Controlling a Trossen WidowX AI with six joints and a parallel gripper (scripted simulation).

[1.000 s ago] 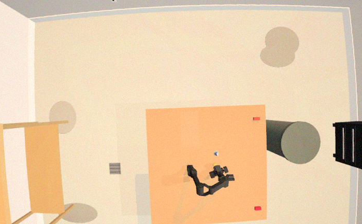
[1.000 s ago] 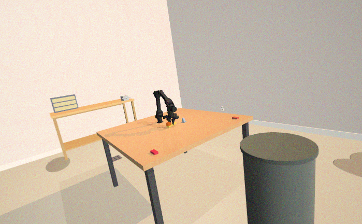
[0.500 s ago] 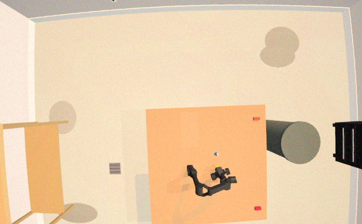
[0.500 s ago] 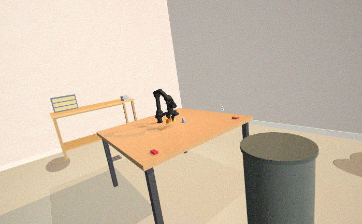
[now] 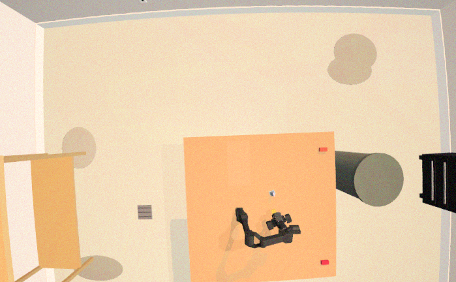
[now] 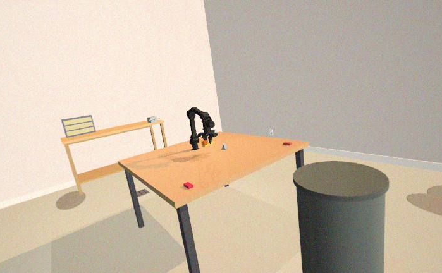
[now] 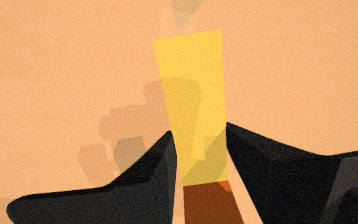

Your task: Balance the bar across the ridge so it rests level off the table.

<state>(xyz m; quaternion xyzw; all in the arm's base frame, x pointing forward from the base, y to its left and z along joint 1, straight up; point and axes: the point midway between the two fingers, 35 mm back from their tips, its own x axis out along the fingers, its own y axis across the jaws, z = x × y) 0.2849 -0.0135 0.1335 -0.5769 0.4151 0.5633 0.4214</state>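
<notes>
A yellow bar (image 5: 273, 211) (image 6: 207, 145) (image 7: 195, 70) carries an orange block (image 6: 204, 143) at one end, which looks dark brown in the wrist view (image 7: 210, 206). My gripper (image 6: 210, 142) (image 7: 198, 132) is shut on the bar, with one finger on each side near the block. The bar's free end reaches out ahead of the fingers. The bar appears to hang a little above the table; the exact gap cannot be told. The small blue-grey ridge (image 5: 272, 193) (image 6: 224, 146) stands on the table, apart from the bar, out beyond its yellow end.
The orange-brown table (image 5: 215, 168) (image 6: 242, 162) carries two red blocks, one near the far right corner (image 5: 323, 149) (image 6: 188, 185) and one near the other right corner (image 5: 324, 262) (image 6: 287, 143). A large grey-green bin (image 5: 378, 179) (image 6: 341, 220) stands on the floor beside the table.
</notes>
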